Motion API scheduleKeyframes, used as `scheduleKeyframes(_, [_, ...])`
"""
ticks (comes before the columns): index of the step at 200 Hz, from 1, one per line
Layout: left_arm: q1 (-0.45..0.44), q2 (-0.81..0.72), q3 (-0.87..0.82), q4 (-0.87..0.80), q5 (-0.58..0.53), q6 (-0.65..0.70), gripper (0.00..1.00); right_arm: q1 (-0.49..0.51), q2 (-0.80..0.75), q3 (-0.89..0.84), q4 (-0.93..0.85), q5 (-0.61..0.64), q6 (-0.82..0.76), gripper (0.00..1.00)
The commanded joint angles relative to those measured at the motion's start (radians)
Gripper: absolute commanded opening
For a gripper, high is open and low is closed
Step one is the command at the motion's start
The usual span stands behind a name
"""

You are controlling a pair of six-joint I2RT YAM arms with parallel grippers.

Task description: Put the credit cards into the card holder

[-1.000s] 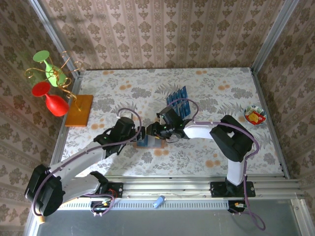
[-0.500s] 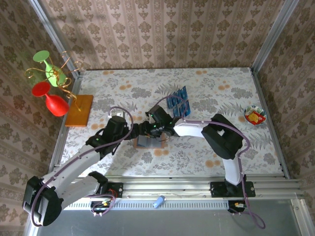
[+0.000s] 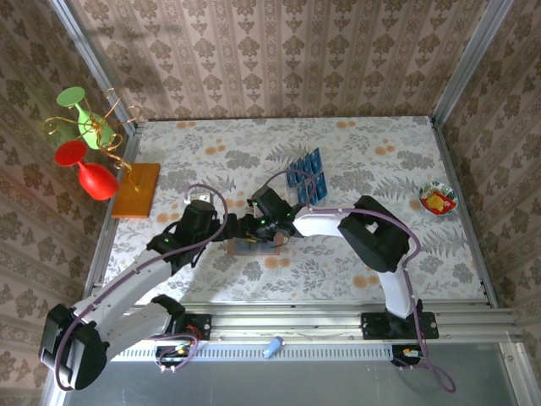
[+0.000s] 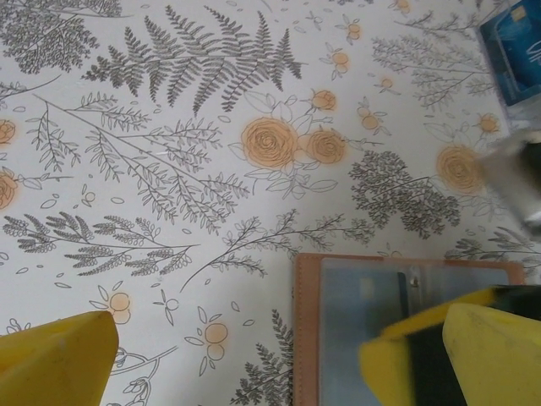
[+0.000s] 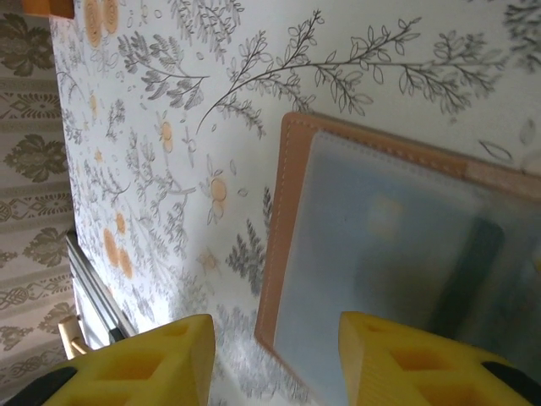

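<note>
From above, the card holder [image 3: 254, 247] was partly hidden under the two grippers, and its grey pockets and brown front edge showed. In the right wrist view it was blurry. A dark shape sat in its grey pocket, but I could not tell what it was. In the left wrist view the holder was cut off at the bottom, and a grey blur at the right was too fuzzy to name. The left arm stretched from the near left corner to the middle of the table [image 3: 363, 152]. The right arm bent at its elbow and pointed back to the left, over the holder. The left gripper [image 4: 245, 347] had its yellow fingers spread wide, one of them over the holder; I could not tell if it touched. The right gripper [image 5: 275, 347] had its fingers apart too, with the holder's brown edge in view between them. The holder lay open and flat near the front middle. The credit cards [image 3: 306, 176] lay in a blue bunch behind it. The table had ferns and orange flowers on it. A small bowl [image 3: 438, 199] sat at the right edge, an orange-brown board [image 3: 137, 189] at the left. Patterned walls stood around.
</note>
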Motion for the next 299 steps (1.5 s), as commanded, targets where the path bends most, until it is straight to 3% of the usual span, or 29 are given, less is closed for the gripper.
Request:
scheduleKeyframes(1, [0.008, 0.026, -0.018, -0.004, 0.003, -0.011, 1.00, -0.016, -0.157, -0.029, -0.102, 0.051, -0.061, 0.45])
scheduleKeyframes(58, [0.009, 0.162, -0.004, 0.015, 0.037, 0.002, 1.00, -0.030, -0.391, -0.166, -0.401, 0.433, -0.143, 0.44])
scheduleKeyframes(78, [0.009, 0.181, 0.002, 0.017, 0.034, 0.014, 1.00, -0.042, -0.407, -0.204, -0.427, 0.487, -0.147, 0.46])
scheduleKeyframes(157, [0.009, 0.202, 0.024, 0.002, 0.033, 0.041, 1.00, -0.050, -0.299, -0.214, -0.406, 0.506, -0.165, 0.42])
scheduleKeyframes(208, [0.004, 0.202, 0.031, -0.014, 0.036, 0.052, 1.00, -0.076, -0.314, -0.233, -0.398, 0.473, -0.239, 0.00])
scheduleKeyframes(292, [-0.064, 0.245, 0.063, -0.020, 0.022, 0.052, 1.00, -0.171, -0.460, -0.351, -0.436, 0.415, -0.368, 0.00])
scheduleKeyframes(299, [-0.070, 0.256, 0.067, -0.017, 0.021, 0.051, 1.00, -0.176, -0.472, -0.359, -0.438, 0.406, -0.366, 0.06])
